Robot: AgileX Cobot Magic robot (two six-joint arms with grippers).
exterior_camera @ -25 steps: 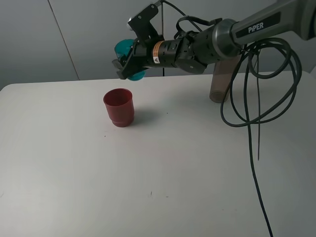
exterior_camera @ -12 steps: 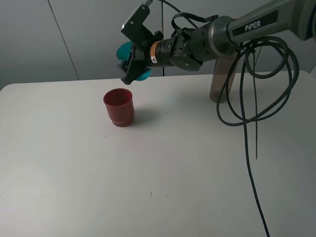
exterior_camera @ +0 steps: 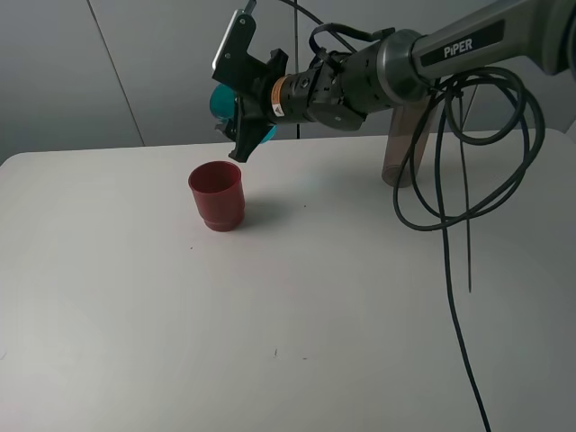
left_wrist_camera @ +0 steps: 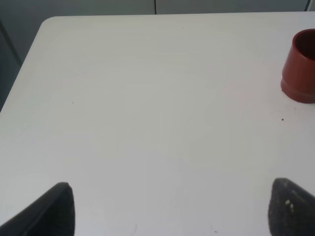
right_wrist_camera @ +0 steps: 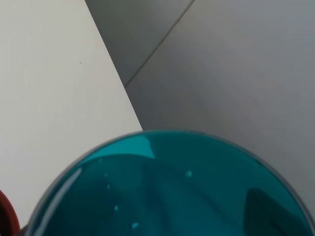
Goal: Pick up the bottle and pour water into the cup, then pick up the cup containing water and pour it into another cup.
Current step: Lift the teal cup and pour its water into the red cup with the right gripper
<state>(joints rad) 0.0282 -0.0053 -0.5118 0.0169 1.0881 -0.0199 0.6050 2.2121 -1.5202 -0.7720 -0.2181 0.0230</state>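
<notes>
From above, the right claw (exterior_camera: 234, 115) clamps the teal cup (exterior_camera: 220, 101), tipped in the air over the red cup (exterior_camera: 216, 195) near the counter's (exterior_camera: 270, 306) far edge. The bottle (exterior_camera: 399, 148) stands toward the far right corner.

At the left wrist, the left claw (left_wrist_camera: 167, 209) is spread wide, well apart from the red cup (left_wrist_camera: 300, 66).

At the right wrist, the teal cup (right_wrist_camera: 167, 191) sits close against the claw.

Soft, even light is thrown from above, and the white table (exterior_camera: 135, 315) is rendered bright without glare. In the high view a faint, diffuse shadow is cast to the right of the red cup (exterior_camera: 216, 195). The fingertips (left_wrist_camera: 56, 211) of the left gripper (left_wrist_camera: 170, 210) are shown dark and blurred. The teal cup (right_wrist_camera: 167, 196) is seen very close and soft, flecked with small pale highlights.
</notes>
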